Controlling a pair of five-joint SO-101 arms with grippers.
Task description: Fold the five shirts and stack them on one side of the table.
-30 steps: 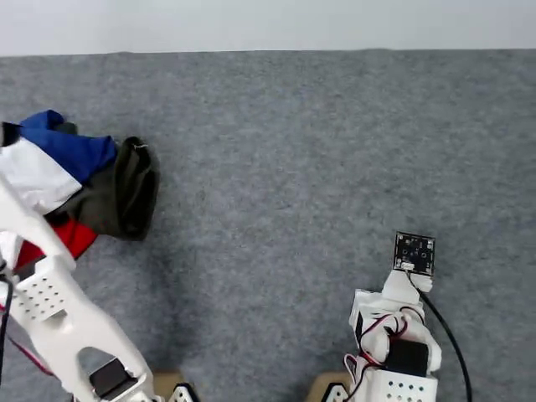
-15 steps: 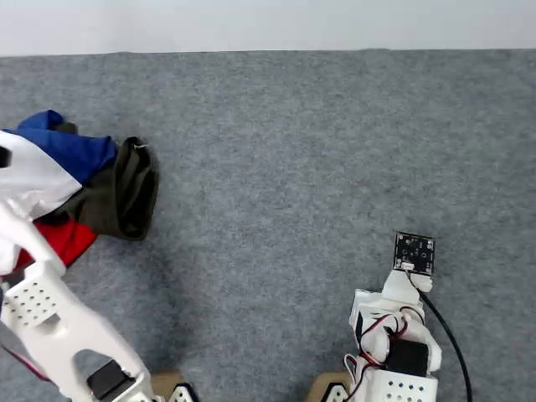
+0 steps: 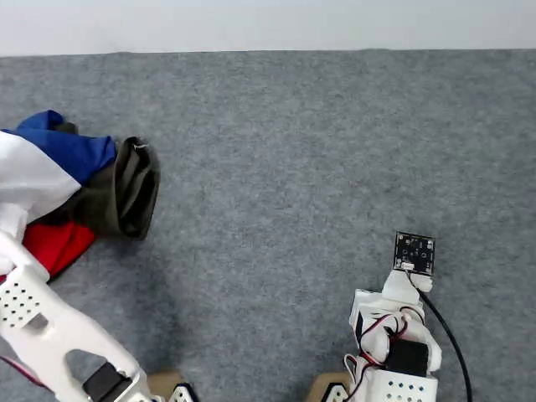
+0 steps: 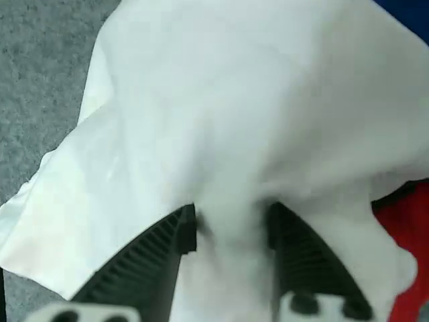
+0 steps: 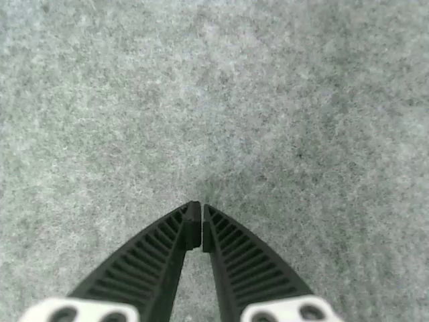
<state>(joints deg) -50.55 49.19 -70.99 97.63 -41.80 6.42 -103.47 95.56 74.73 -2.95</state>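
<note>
The left gripper (image 4: 231, 225) is closing on a fold of the loose white cloth shirt (image 4: 255, 114) between its ribbed black fingers (image 4: 167, 241). That shirt lies in the pile at the table's left edge, together with the rumpled blue shirt (image 3: 74, 149), the dark olive shirt (image 3: 126, 193) and the bright red shirt (image 3: 52, 243). Since a second ago the left arm (image 3: 46, 327) has drawn back toward its base, baring more red. The right gripper (image 5: 201, 228) — tips pressed together, holding nothing — hangs over the grey felt table cover (image 3: 318, 151), unmoved.

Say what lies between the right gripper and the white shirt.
In the high view, bare grey mat, then the dark olive shirt, separate the right gripper from the white shirt.
</note>
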